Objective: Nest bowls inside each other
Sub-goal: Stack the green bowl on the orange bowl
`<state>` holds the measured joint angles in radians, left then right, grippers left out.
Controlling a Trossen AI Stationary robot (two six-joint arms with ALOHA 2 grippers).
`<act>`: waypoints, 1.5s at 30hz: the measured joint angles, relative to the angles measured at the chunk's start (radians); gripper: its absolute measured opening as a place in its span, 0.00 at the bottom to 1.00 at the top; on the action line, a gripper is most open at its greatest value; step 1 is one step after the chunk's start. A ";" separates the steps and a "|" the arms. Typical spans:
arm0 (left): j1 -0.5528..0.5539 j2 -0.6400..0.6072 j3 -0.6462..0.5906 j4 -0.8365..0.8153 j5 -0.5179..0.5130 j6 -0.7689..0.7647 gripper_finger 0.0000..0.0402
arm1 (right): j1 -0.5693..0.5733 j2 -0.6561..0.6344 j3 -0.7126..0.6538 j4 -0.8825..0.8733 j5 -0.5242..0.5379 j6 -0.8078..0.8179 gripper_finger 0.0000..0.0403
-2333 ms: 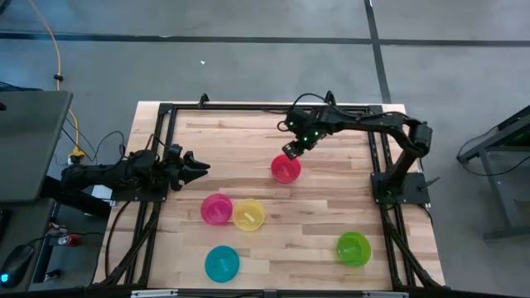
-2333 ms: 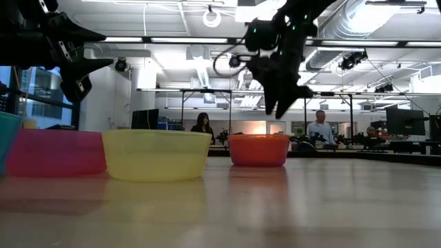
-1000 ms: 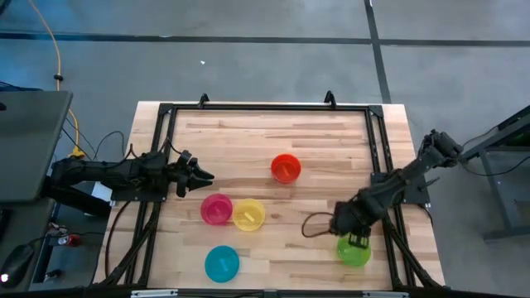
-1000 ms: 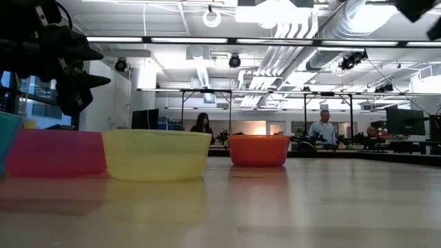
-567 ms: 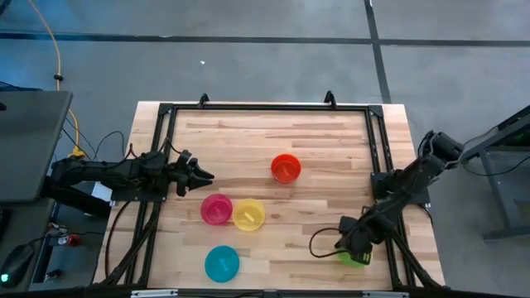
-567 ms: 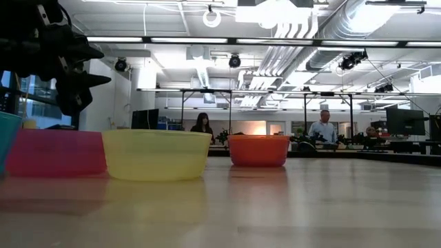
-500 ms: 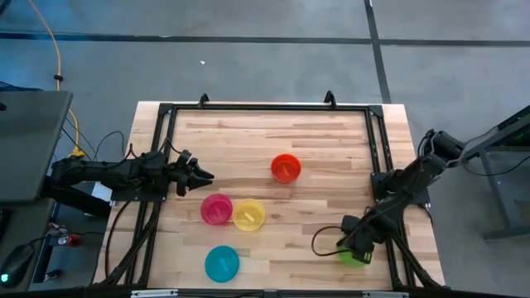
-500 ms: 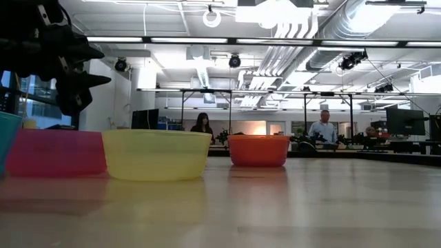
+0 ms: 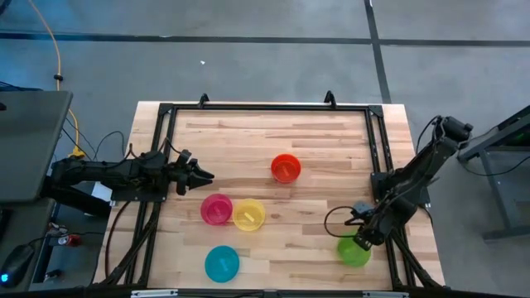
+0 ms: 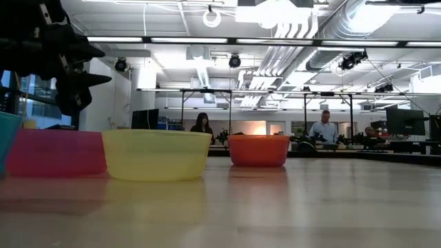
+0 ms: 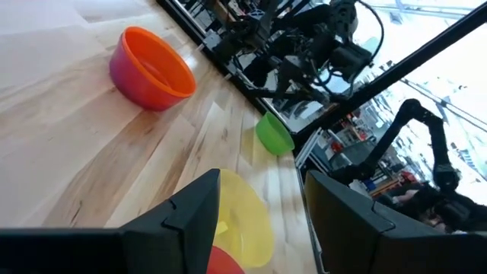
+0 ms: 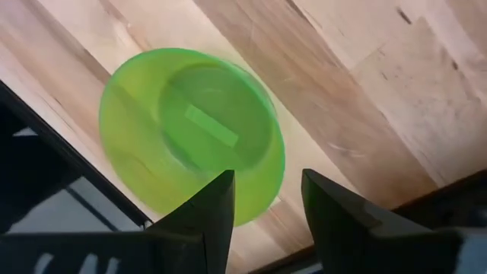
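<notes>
In the high view the green bowl (image 9: pixel 354 252) sits upright near the table's near right corner. My right gripper (image 9: pixel 362 239) hovers over its far right rim, open. In the right wrist view one finger (image 12: pixel 217 202) stands over the green bowl (image 12: pixel 190 129) and the other (image 12: pixel 335 205) outside its rim. The orange bowl (image 9: pixel 286 167) stands mid-table, its outer wall purplish (image 11: pixel 125 72); no separate purple bowl shows. Pink (image 9: pixel 217 209) and yellow (image 9: pixel 248 214) bowls stand side by side, and the blue bowl (image 9: pixel 222 263) sits nearer. My left gripper (image 9: pixel 199 175) waits open at the left side.
A black metal frame (image 9: pixel 377 157) runs around the tabletop, and its right rail passes close beside the green bowl. Bare wood lies between the orange bowl and the green one. People (image 10: pixel 324 127) stand in the room far behind the table.
My right gripper moved toward the table's near edge and came over the green bowl. It then shifted slightly toward the right and far edges. The green bowl and the other bowls stayed where they were.
</notes>
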<state>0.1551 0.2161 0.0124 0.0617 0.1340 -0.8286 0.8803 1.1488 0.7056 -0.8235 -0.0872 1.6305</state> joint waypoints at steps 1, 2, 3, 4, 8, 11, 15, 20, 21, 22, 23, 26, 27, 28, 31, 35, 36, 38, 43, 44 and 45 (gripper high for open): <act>0.000 0.000 0.000 0.002 -0.001 -0.007 0.46 | 0.000 -0.007 -0.016 0.017 0.000 0.012 0.36; 0.000 0.000 0.000 0.005 -0.004 -0.010 0.46 | 0.000 -0.012 -0.029 0.029 0.000 0.022 0.36; 0.000 0.000 0.000 0.011 -0.005 -0.010 0.46 | 0.000 -0.013 -0.037 0.034 0.000 0.035 0.36; 0.000 0.000 0.000 0.016 -0.005 -0.013 0.46 | 0.000 -0.012 -0.042 0.035 0.000 0.042 0.36; 0.000 0.000 0.000 0.021 -0.020 -0.025 0.46 | 0.000 -0.010 -0.052 0.040 0.000 0.048 0.36; 0.000 0.000 0.000 0.022 -0.036 -0.025 0.46 | 0.000 -0.010 -0.054 0.043 0.000 0.048 0.36; 0.000 0.000 0.000 0.025 -0.057 -0.025 0.46 | 0.000 -0.010 -0.054 0.052 -0.001 0.047 0.36; 0.000 0.000 0.000 0.026 -0.059 -0.025 0.46 | 0.000 -0.010 -0.054 0.059 -0.004 0.044 0.36; 0.000 0.000 0.000 0.026 -0.059 -0.025 0.46 | 0.000 -0.010 -0.054 0.059 -0.010 0.038 0.36; 0.000 0.000 0.000 0.026 -0.059 -0.025 0.46 | -0.001 -0.010 -0.054 0.058 -0.018 0.037 0.36; 0.000 0.000 0.000 0.026 -0.059 -0.025 0.46 | -0.001 -0.010 -0.054 0.057 -0.024 0.036 0.36; 0.000 0.000 0.000 0.036 -0.059 -0.029 0.46 | -0.001 0.005 -0.054 0.049 -0.046 0.034 0.36; 0.000 0.000 0.000 0.041 -0.059 -0.028 0.46 | -0.001 0.015 -0.054 0.052 -0.053 0.031 0.36; 0.000 0.000 0.000 0.045 -0.059 -0.028 0.46 | -0.001 0.025 -0.054 0.057 -0.060 0.028 0.36; 0.000 0.000 0.000 0.048 -0.059 -0.028 0.46 | -0.006 0.059 -0.054 0.110 -0.063 0.014 0.36; 0.000 0.000 0.000 0.048 -0.059 -0.026 0.46 | -0.010 0.107 -0.054 0.158 -0.063 0.011 0.35; 0.000 0.000 0.000 0.048 -0.059 -0.026 0.46 | -0.010 0.116 -0.054 0.164 -0.063 0.012 0.35; 0.000 0.000 0.000 0.048 -0.059 -0.026 0.46 | -0.010 0.130 -0.054 0.172 -0.063 0.018 0.32; 0.000 0.000 0.000 0.048 -0.059 -0.032 0.46 | -0.010 0.140 -0.054 0.177 -0.062 0.036 0.17; 0.000 0.000 0.000 0.048 -0.059 -0.032 0.46 | -0.010 0.140 -0.054 0.178 -0.062 0.037 0.13; 0.000 0.000 0.000 0.048 -0.059 -0.032 0.46 | -0.010 0.140 -0.054 0.181 -0.063 0.040 0.09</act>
<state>0.1550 0.2158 0.0124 0.1101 0.0746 -0.8608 0.8703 1.2892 0.6514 -0.6428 -0.1497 1.6708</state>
